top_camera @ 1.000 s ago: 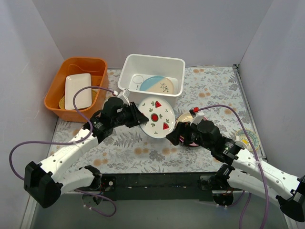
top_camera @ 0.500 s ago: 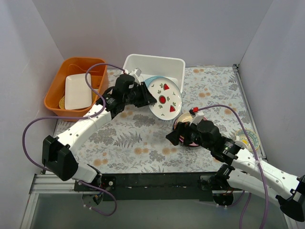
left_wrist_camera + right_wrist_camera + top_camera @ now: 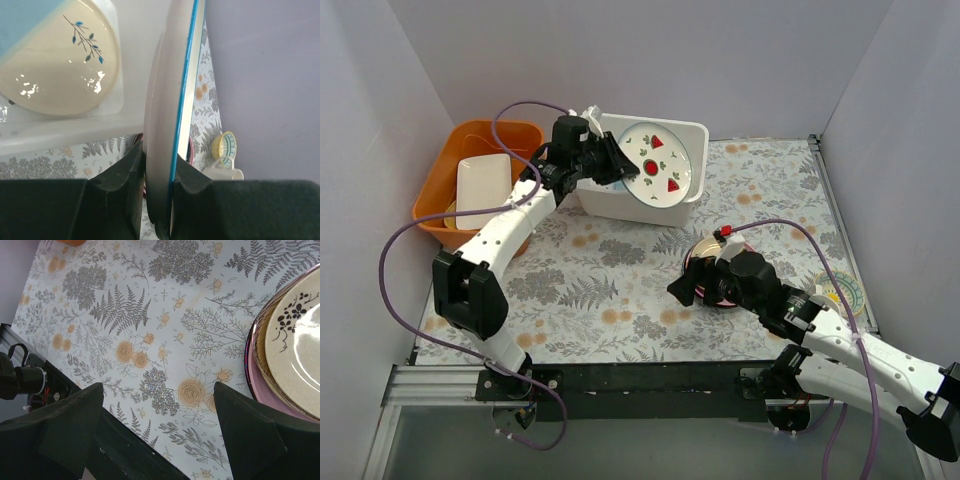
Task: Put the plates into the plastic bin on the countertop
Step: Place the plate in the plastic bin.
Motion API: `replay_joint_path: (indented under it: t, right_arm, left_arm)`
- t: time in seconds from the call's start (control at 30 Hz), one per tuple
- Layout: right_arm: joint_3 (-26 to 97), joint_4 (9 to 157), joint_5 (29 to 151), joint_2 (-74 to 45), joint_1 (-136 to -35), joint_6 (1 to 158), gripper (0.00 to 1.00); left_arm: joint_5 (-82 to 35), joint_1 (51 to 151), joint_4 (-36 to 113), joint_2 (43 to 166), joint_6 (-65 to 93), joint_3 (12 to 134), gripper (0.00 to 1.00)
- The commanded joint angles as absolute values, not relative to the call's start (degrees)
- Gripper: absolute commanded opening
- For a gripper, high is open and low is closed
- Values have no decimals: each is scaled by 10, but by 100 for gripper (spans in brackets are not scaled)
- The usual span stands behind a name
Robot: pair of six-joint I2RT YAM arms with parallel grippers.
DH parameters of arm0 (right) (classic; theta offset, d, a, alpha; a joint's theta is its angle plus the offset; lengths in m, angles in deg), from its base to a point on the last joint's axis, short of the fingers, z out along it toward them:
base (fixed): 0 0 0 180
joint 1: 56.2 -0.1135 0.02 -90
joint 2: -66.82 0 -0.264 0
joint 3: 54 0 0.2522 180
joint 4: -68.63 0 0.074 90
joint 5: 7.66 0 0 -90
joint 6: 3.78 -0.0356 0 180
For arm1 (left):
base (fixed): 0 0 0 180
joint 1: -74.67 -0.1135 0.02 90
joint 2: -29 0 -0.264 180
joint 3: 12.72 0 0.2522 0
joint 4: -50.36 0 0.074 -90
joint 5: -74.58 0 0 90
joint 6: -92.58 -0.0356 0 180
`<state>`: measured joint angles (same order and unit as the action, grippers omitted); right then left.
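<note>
Pinched by its rim, the watermelon plate (image 3: 658,163) is held tilted in the left jaws, which are drawn narrow against both of its faces. It hangs over the open plastic bin (image 3: 692,130) and is not resting on the floor of it. Beyond those jaws and to their left in the wrist view, the cream-and-blue plate (image 3: 55,55) lies flat inside the bin. The right jaws stand wide apart with nothing between them, low over the fern-printed desk (image 3: 620,270). Just beside them, at the right edge of their wrist view, sits a stack of plates (image 3: 300,340), a tan one with dark flowers on a pink one. Well away from both jaws, an orange tub (image 3: 470,135) holds a white rectangular dish (image 3: 482,190).
</note>
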<state>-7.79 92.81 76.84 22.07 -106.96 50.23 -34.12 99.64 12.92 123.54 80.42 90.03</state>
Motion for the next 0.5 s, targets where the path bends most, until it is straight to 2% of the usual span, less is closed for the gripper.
replay_joint_path:
  t: [0.0, 0.47]
  right_arm:
    - [-75, 917, 770, 219, -1071, 510, 98]
    - [-82, 916, 772, 202, -1072, 511, 98]
  left_arm:
    - [-388, 972, 184, 1243, 806, 964, 0]
    - [-392, 951, 205, 1331, 819, 1027, 0]
